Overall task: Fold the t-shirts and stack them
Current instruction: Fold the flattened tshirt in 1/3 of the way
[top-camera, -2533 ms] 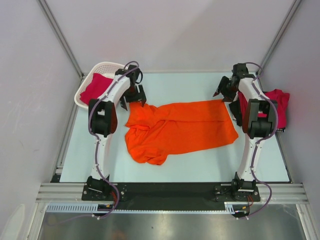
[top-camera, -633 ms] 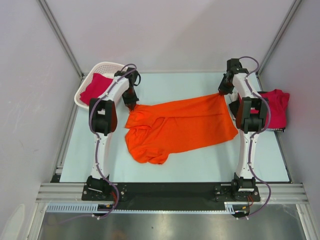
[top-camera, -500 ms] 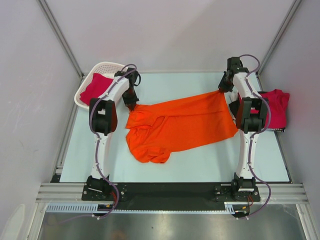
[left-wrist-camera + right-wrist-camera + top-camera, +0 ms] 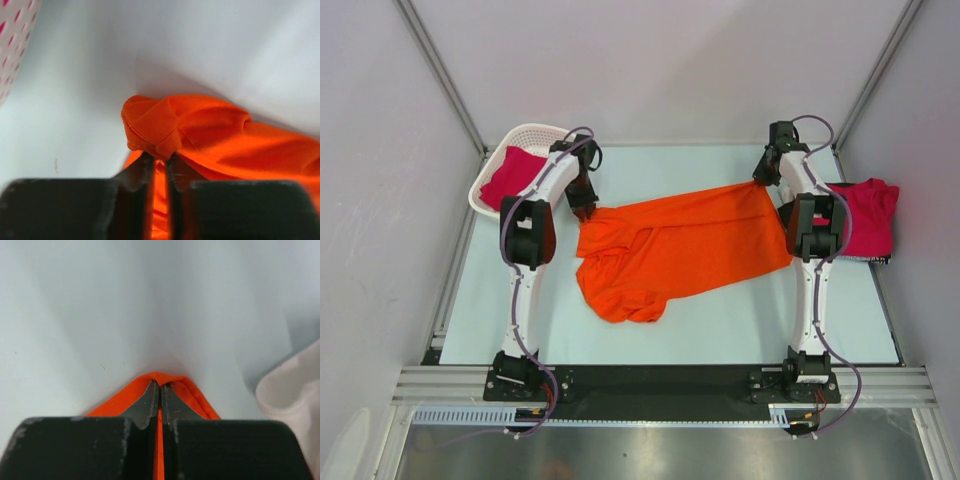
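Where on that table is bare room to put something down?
Bare: the near strip of table between the orange shirt and the arms' bases, and the far strip behind it. Crowded: the basket corner, the red shirt at right.

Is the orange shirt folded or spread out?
Spread out, unfolded: the orange t-shirt stretches across the table, its left end rumpled.

Top view bright, evenly lit from overhead, sharp across. Arms (image 4: 520, 300) cast only faint soft shadows on the table (image 4: 720, 320). Dull sheen on the steel strip (image 4: 670, 452) at near edge. Wrist views softer: left gripper (image 4: 159, 160) and right gripper (image 4: 160, 389) dark, blurred up close; grey shadow beyond the orange t-shirt (image 4: 220, 135).
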